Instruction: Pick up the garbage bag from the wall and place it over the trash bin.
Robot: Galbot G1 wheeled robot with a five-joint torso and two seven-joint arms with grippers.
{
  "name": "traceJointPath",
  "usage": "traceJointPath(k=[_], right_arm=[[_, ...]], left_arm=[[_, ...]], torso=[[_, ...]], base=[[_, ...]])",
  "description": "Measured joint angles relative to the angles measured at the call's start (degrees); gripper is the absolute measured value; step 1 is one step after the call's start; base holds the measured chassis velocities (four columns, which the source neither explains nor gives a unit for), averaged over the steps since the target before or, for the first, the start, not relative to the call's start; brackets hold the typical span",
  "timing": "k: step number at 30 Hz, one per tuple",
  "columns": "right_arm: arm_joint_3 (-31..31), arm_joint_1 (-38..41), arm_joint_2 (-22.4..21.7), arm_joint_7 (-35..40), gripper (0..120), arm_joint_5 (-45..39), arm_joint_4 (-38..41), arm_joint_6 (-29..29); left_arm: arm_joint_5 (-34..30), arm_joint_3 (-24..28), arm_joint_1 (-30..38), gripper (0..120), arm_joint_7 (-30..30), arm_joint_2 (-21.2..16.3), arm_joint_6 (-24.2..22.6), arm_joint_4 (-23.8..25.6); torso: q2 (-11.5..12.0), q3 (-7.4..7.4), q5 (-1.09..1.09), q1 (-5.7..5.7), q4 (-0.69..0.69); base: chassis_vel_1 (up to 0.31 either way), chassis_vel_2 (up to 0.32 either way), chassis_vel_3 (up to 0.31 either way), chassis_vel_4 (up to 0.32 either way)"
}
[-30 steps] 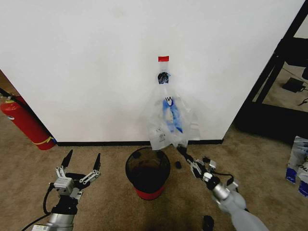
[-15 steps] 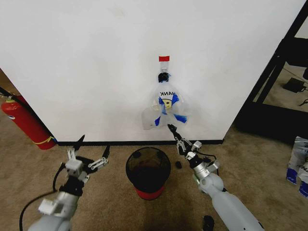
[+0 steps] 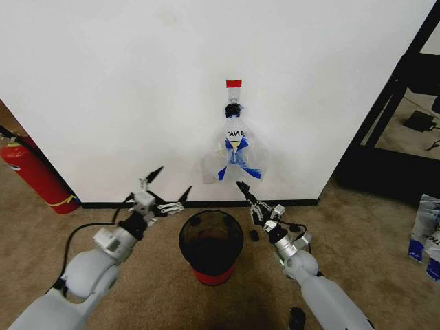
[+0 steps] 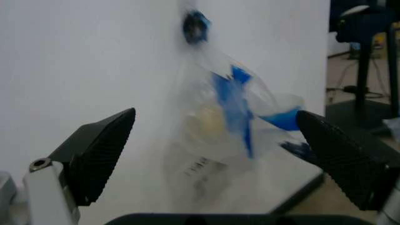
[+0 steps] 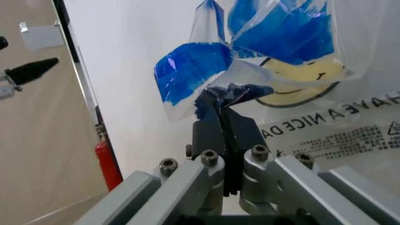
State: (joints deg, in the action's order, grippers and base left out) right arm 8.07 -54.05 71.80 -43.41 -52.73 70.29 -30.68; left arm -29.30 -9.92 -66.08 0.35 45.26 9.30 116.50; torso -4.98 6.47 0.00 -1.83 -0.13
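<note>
A brown carpeted floor (image 3: 144, 275) was seen running up to the black baseboard (image 3: 199, 204) of the wall (image 3: 124, 82). The trash bin (image 3: 211, 246) was stood upright on it close to the wall, and a red fire extinguisher (image 3: 34, 173) was rested on it at the far left. White-and-blue packages (image 3: 426, 237) were laid on the carpet at the far right.

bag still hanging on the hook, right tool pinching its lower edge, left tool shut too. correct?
Not quite. The left tool is open, its fingers spread wide with nothing between them, as the left wrist view shows. The rest holds: the garbage bag hangs on the hook, and the right tool pinches its lower edge.
</note>
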Motion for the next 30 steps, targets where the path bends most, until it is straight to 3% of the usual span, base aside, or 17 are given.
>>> traceJointPath(k=[3,7,8,10,11,13,14,17,20,23,26,30], right_arm=[[0.7,0.0,0.6,-0.1,0,0.7,-0.7,0.0],[1.3,-0.2,0.9,-0.1,0,1.4,-1.1,-0.1],[1.3,-0.2,0.9,-0.1,0,1.4,-1.1,-0.1],[2.0,-0.6,0.9,0.0,0,2.1,-1.1,-0.1],[2.5,-0.7,0.8,0.0,0,2.3,-1.1,-0.2],[3.3,-0.9,0.4,0.2,0,2.6,-1.0,-0.2],[3.3,-0.9,0.4,0.2,0,2.6,-1.0,-0.2],[4.3,-1.0,-0.2,0.6,0,2.6,-0.6,-0.2],[5.9,-0.8,-0.4,0.5,0,2.4,-0.6,-0.2],[6.0,-0.6,-0.4,0.5,0,2.3,-0.9,-0.2],[5.9,-0.6,-0.5,0.1,0,2.5,-1.1,-0.2],[5.8,-0.5,-0.4,-0.4,0,2.5,-1.2,-0.2]], left_arm=[[-1.8,9.1,9.2,100,-3.6,-1.2,-1.9,-0.8],[-3.3,18.0,19.1,98,-6.0,-1.6,-2.7,-2.8],[-3.3,18.0,19.1,98,-6.0,-1.6,-2.7,-2.8],[-3.5,24.6,25.3,97,-7.7,-1.0,-3.3,-4.4],[-3.4,27.6,28.1,97,-9.0,-0.7,-3.8,-5.1],[-3.1,35.0,35.2,97,-14.0,0.2,-7.1,-6.4],[-3.1,35.0,35.2,97,-14.0,0.2,-7.1,-6.4],[-3.3,43.2,45.6,96,-19.1,1.5,-13.4,-8.4],[-1.1,47.9,52.2,94,-19.9,3.5,-17.0,-11.8],[1.2,49.5,54.0,88,-20.0,4.6,-18.8,-12.8],[4.6,51.8,54.7,75,-21.2,5.3,-21.9,-12.4],[9.1,52.7,54.7,76,-21.6,5.0,-24.6,-11.5]], torso=[[0.0,0.0,0.01,0.0,-0.07],[0.0,0.0,0.03,0.0,-0.03],[0.0,0.0,0.03,0.0,-0.03],[0.0,0.01,-0.02,-0.01,0.01],[0.0,0.0,-0.01,0.0,-0.04],[0.0,0.01,-0.01,-0.01,-0.08],[0.0,0.01,-0.01,-0.01,-0.08],[0.0,0.0,0.04,0.0,-0.03],[0.0,0.0,0.01,-0.01,-0.06],[0.0,0.01,0.02,-0.01,-0.06],[0.0,0.01,0.01,-0.01,-0.04],[0.0,0.0,0.01,-0.01,-0.03]], base=[[0.0,0.0,0.0,0.0],[0.0,0.0,0.0,0.0],[0.0,0.0,0.0,0.0],[0.0,0.0,0.0,0.0],[0.0,0.0,0.0,0.0],[0.0,0.0,0.0,0.0],[0.0,0.0,0.0,0.0],[0.0,0.0,0.0,0.0],[0.0,0.0,0.0,0.0],[0.0,0.0,0.0,0.0],[0.0,0.0,0.0,0.0],[0.0,0.0,0.0,0.0]])
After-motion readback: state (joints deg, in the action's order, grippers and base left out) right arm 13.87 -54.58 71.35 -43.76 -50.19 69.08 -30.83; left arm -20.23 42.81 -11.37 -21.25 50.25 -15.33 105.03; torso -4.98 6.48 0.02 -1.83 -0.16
